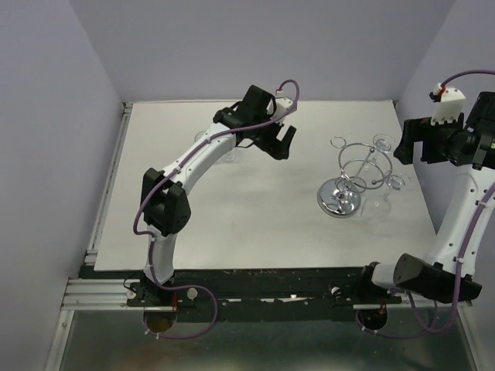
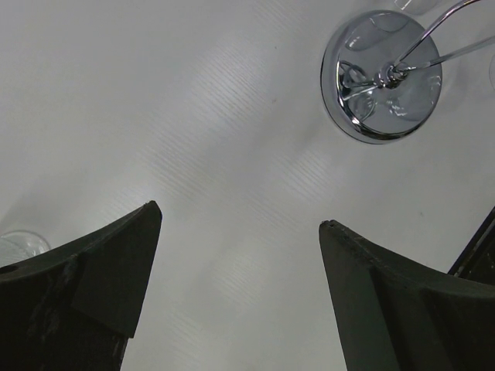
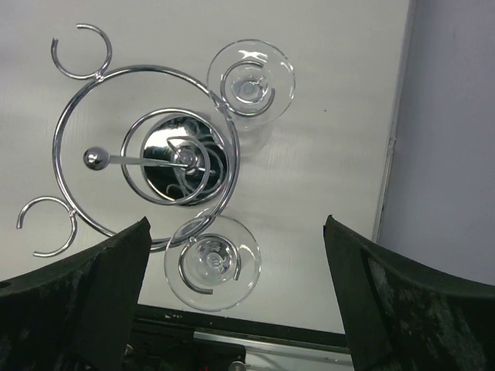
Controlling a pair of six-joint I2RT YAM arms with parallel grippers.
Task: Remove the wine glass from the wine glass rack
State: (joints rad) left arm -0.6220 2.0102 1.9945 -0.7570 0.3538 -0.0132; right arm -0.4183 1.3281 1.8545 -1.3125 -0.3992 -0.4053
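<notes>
The chrome wine glass rack [image 1: 352,179] stands on its mirrored disc base [image 1: 340,198] at the right of the table. Two clear wine glasses hang upside down in its loops, one at the far side [image 3: 251,81] and one at the near side [image 3: 213,263]. They also show in the top view, the far one [image 1: 381,143] and the near one [image 1: 396,182]. My right gripper [image 3: 237,219] is open and empty, above and just right of the rack [image 3: 147,154]; in the top view it [image 1: 415,149] hovers beside the glasses. My left gripper [image 1: 282,145] is open and empty, left of the rack.
The rack's base [image 2: 381,76] lies ahead of the left gripper [image 2: 240,215]. A clear glass [image 1: 203,138] stands on the table by the left arm; its round edge [image 2: 19,244] shows beside the left finger. Lilac walls close the table's back and sides.
</notes>
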